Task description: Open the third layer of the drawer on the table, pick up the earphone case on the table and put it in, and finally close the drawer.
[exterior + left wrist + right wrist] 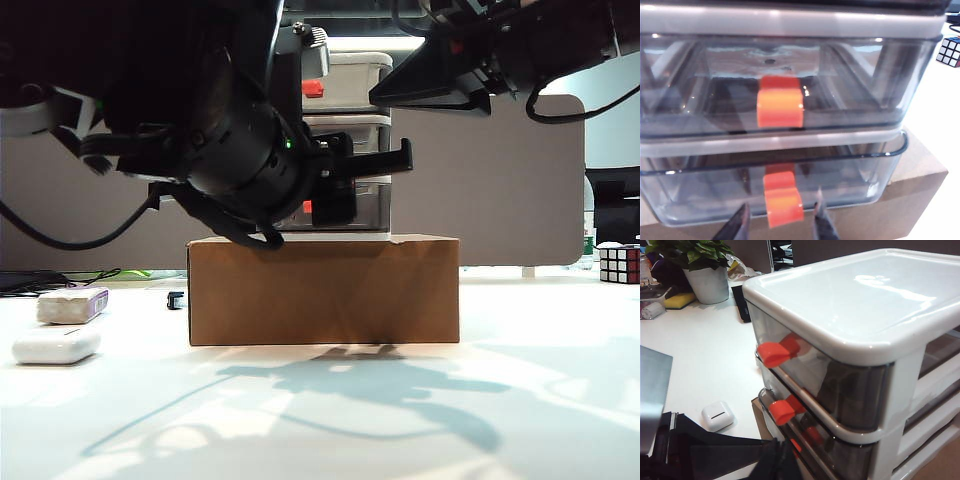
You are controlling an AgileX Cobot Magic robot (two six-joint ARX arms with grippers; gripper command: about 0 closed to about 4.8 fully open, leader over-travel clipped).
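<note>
The left pincer (pixel 781 222), spread, straddles the third layer's (pixel 705 192) handle (pixel 783 202), a small stiff tab for pinching. The light drawer should slide easily. The right pincer hangs above the unit (pixel 850 300), shut and empty.

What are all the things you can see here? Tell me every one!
table: one, white, under everything
cardboard box: one, brown, middle of the table
drawer unit: one, white frame, on the box
drawers: three, smoky grey, each with a red-orange handle
earphone case: one, white, on the table, front left
block: one, off-white with a purple end, behind the case
puzzle cube: one, coloured, far right
potted plant: one, green, white pot, behind
left gripper: one, black, fingers open either side of the lowest handle
right gripper: one, black, high by the unit's top, fingers shut
</note>
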